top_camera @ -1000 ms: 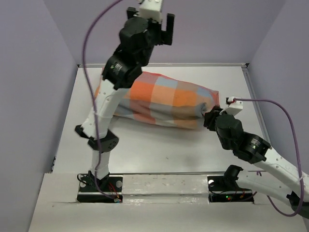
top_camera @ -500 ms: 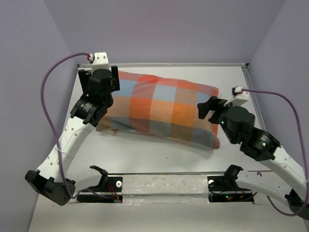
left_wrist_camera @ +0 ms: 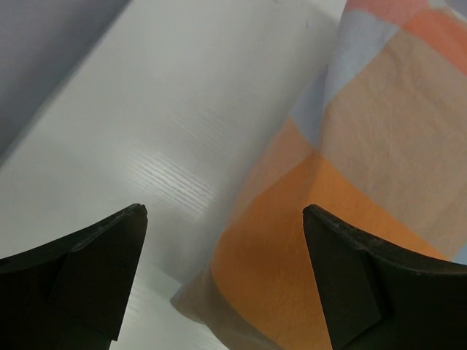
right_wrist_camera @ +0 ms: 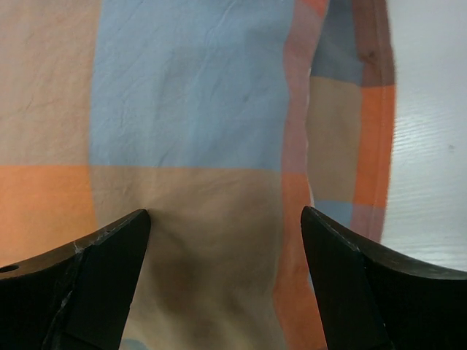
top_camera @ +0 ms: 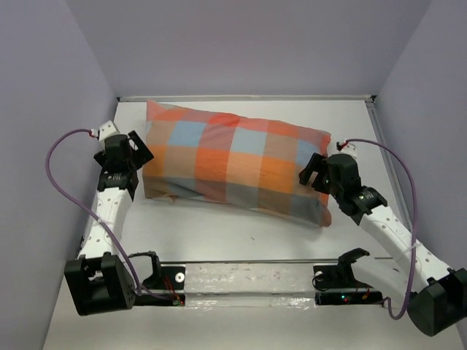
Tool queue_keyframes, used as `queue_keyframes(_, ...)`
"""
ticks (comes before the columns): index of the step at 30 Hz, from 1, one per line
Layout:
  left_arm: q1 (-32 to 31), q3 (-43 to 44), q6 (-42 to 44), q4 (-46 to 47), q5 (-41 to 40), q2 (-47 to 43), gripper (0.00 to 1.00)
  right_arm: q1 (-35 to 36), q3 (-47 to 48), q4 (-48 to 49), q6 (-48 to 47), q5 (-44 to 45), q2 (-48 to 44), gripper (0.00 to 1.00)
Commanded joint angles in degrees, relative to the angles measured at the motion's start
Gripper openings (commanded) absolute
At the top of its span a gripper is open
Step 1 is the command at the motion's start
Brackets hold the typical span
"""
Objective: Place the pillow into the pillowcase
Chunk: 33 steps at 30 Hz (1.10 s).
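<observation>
The pillowcase (top_camera: 233, 160), in orange, light-blue and grey-tan checks, lies plump and full across the white table (top_camera: 219, 226). The pillow is hidden; no white fabric shows. My left gripper (top_camera: 139, 164) stands open just off the case's left end. In the left wrist view the case's corner (left_wrist_camera: 328, 219) lies under the gap of that gripper (left_wrist_camera: 225, 213). My right gripper (top_camera: 311, 173) is open at the case's right end. In the right wrist view it hovers (right_wrist_camera: 225, 214) over the checked fabric (right_wrist_camera: 190, 109), with nothing between its fingers.
Purple walls close in the table on the left, back and right. A raised rim (top_camera: 248, 97) runs along the back. The metal rail (top_camera: 248, 277) with both arm bases lies at the near edge. Purple cables (top_camera: 55, 182) loop beside each arm.
The left arm came down from high over the back and now sits low beside the case's left end. The right gripper opened and let go of the case's right end; the case settled flat.
</observation>
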Motion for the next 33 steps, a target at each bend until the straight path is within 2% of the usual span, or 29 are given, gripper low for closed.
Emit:
queue_keyframes(1, 1.9, -7.5, -8.0, 12.4, 11.4, 5.0, 0.99, -5.2, -1.7, 9.0, 2.3, -14.0, 2.4, 0.88)
queue_keyframes(2, 2.4, -7.3, -9.1, 13.4, 13.1, 6.3, 0.98, -5.8, -1.8, 10.4, 3.7, -15.8, 4.8, 0.87)
queue_keyframes(3, 2.6, -7.4, -10.1, 14.7, 15.5, 7.3, 0.95, -5.8, -2.1, 14.0, 4.3, -18.1, 6.1, 0.78)
queue_keyframes(5, 2.6, -8.4, -12.6, 19.8, 19.5, 8.4, 0.64, -7.4, -1.9, 17.1, 6.0, -23.9, 8.0, 0.52)
queue_keyframes(6, 2.6, -9.2, -13.6, 21.9, 21.1, 8.2, 0.27, -7.4, -1.9, 19.2, 6.7, -23.4, 8.0, 0.20)
queue_keyframes(7, 2.6, -9.2, -14.2, 23.1, 21.1, 7.8, 0.09, -7.4, -1.7, 20.0, 6.7, -22.7, 7.7, 0.09)
queue_keyframes(8, 2.6, -8.9, -14.4, 23.6, 21.3, 7.3, 0.00, -7.4, -1.2, 20.1, 6.2, -21.6, 7.1, 0.02)
queue_keyframes(11, 2.6, -4.8, -11.3, 20.8, 18.5, 1.8, 0.00, -7.4, 2.3, 18.6, 3.3, -17.2, 5.7, 0.00)
queue_keyframes(13, 2.6, 2.1, -6.8, 12.5, 14.5, -3.5, 0.00, -7.4, 4.6, 16.9, 1.7, -15.0, 4.8, 0.00)
queue_keyframes(17, 2.6, 11.5, -2.6, 5.6, 10.4, -7.9, 0.00, -7.4, 8.0, 14.0, -0.2, -13.9, 5.2, 0.00)
queue_keyframes(21, 0.8, 7.5, -1.4, 2.1, 7.1, -12.2, 0.00, -7.4, 6.7, 12.0, -1.8, -11.5, 4.9, 0.00)
queue_keyframes(23, 0.8, 2.7, -0.3, 1.1, 5.0, -14.1, 0.53, -7.4, 3.4, 11.0, -0.9, -12.6, 4.8, 0.00)
queue_keyframes(24, 0.8, 1.8, 0.6, -0.1, 4.4, -13.5, 0.98, -7.4, 2.0, 10.0, -0.8, -13.5, 3.9, 0.00)
queue_keyframes(26, 0.8, 0.9, 0.8, -1.3, 4.4, -13.3, 0.99, -7.4, -0.7, 9.1, -0.5, -13.6, 1.9, 0.00)
queue_keyframes(28, 0.7, 2.0, -0.2, 0.3, 7.2, -14.2, 0.99, -7.4, -3.1, 7.8, -1.5, -10.4, -1.4, 0.34)
queue_keyframes(30, 0.7, 4.1, -1.4, 1.1, 11.0, -14.4, 0.99, -7.4, 0.1, 5.0, -3.0, -8.9, -2.4, 0.78)
queue_keyframes(33, -1.7, 8.0, -4.0, 1.8, 16.8, -13.4, 0.99, -7.4, 8.5, 2.3, -4.2, -9.2, -2.4, 0.82)
